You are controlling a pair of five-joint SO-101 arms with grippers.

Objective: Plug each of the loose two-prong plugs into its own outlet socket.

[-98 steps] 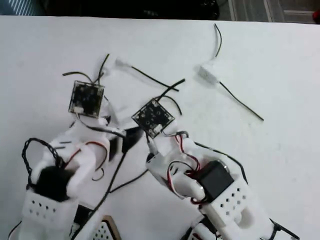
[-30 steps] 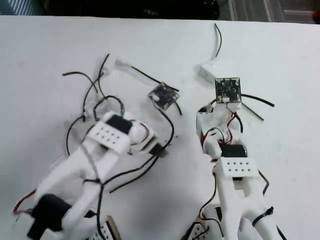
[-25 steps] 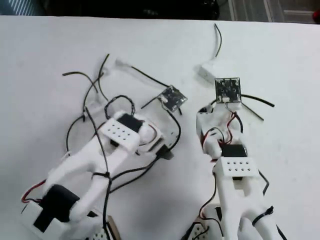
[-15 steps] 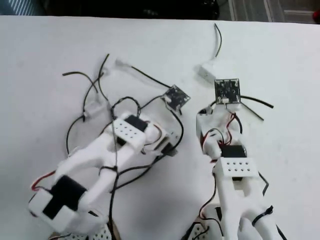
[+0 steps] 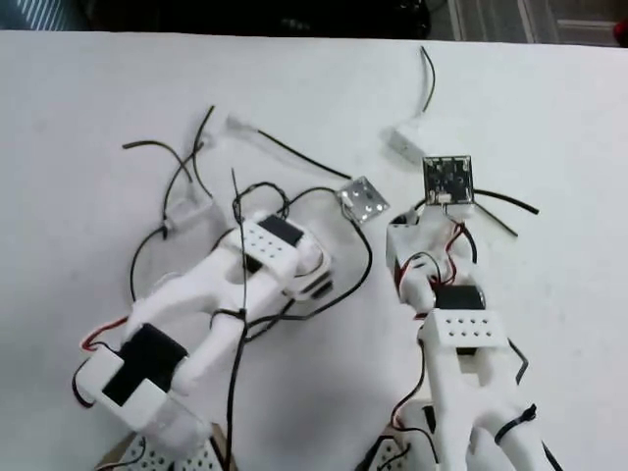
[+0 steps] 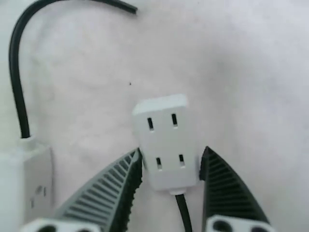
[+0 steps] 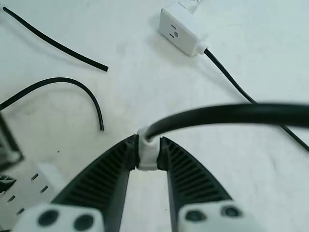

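White table top (image 5: pixel 88 88), evenly lit with soft shadows, beneath the left gripper (image 6: pixel 171 152) and right gripper (image 7: pixel 147 142). Beyond its far edge, ahead of both: dark band (image 5: pixel 245 15); blue striped patch (image 5: pixel 34 12) toward the left gripper's side, grey panels (image 5: pixel 549 20) toward the right's.

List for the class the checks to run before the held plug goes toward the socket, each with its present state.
1. Right gripper has the plug: ok, fingers shut on its white body.
2. Left gripper has the outlet socket: ok, fingers against both its sides.
3. Socket slots free: ok, all four are empty.
4. Prongs lined up with the slots: cannot tell, the prongs are hidden between the fingers.
5. Plug's cable free of snags: cannot tell, it runs out of the right wrist view.
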